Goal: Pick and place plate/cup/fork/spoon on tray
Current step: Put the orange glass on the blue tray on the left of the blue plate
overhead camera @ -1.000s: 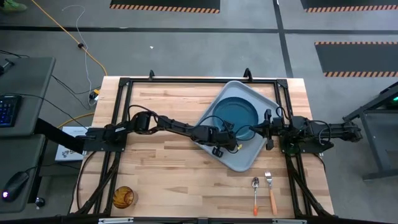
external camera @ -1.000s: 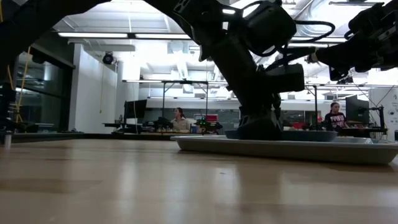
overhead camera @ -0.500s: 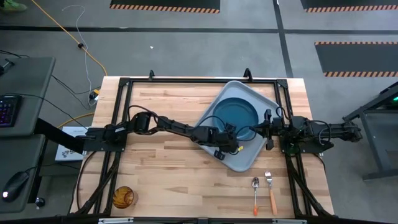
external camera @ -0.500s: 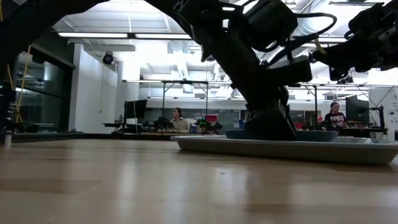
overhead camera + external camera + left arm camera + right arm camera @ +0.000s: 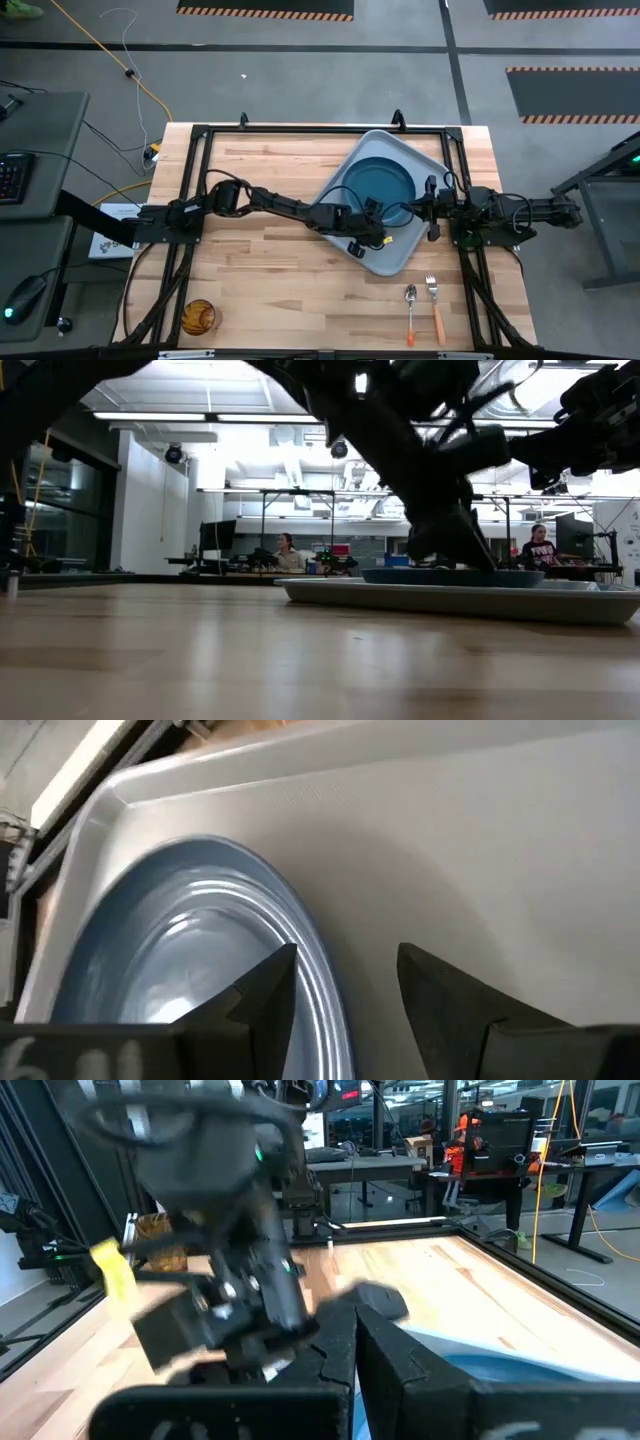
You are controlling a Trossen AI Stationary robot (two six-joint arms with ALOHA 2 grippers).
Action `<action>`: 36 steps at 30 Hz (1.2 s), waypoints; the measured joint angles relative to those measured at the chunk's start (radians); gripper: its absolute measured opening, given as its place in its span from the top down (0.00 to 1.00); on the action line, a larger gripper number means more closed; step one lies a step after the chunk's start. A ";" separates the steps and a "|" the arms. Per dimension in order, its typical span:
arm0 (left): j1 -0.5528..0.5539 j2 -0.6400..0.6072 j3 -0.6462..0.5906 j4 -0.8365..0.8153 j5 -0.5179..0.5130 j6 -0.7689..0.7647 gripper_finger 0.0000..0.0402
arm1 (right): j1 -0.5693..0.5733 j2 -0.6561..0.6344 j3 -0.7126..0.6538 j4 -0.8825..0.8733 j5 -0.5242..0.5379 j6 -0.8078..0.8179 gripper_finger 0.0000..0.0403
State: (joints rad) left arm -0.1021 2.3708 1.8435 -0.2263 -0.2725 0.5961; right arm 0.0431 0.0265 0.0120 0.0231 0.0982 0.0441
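The dark teal plate (image 5: 380,183) lies flat on the grey-blue tray (image 5: 392,255) at the table's right middle. My left gripper (image 5: 345,965) is open at the plate's near rim (image 5: 315,960), one finger over the plate and one over the tray floor (image 5: 460,860). I see no touch. My right gripper (image 5: 428,208) hangs shut above the tray's right edge, holding nothing. The amber cup (image 5: 198,317) stands at the near left corner. The spoon (image 5: 411,308) and the fork (image 5: 435,305) lie side by side near the front edge, right of centre.
A black metal frame (image 5: 300,130) runs around the tabletop. The wooden surface left of the tray (image 5: 250,260) is bare between the left arm and the cup. People sit at desks in the room beyond the table (image 5: 288,550).
My left gripper has opened and let go of the plate's near rim, then risen a little and shifted slightly toward the table's right edge. The plate stays flat on the tray.
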 joint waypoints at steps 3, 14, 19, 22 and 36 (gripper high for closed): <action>-0.012 -0.046 0.000 -0.093 -0.006 -0.036 0.60 | 0.000 0.000 0.000 0.000 0.000 0.000 1.00; -0.023 -0.360 -0.118 -0.445 0.102 -0.439 0.60 | 0.000 0.003 0.000 0.000 0.000 0.000 1.00; -0.102 -0.600 -0.363 -0.399 0.131 -0.600 0.60 | 0.000 0.014 0.000 0.000 0.000 0.000 1.00; -0.197 -0.736 -0.509 -0.419 0.130 -0.707 0.60 | 0.000 0.014 0.000 0.000 0.000 0.000 1.00; -0.722 -0.953 -0.603 -0.760 0.126 -1.101 0.60 | 0.000 0.013 0.000 0.000 0.000 0.000 1.00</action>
State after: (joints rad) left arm -0.8241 1.4174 1.2400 -0.9859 -0.1469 -0.5047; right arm 0.0429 0.0395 0.0120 0.0231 0.0982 0.0441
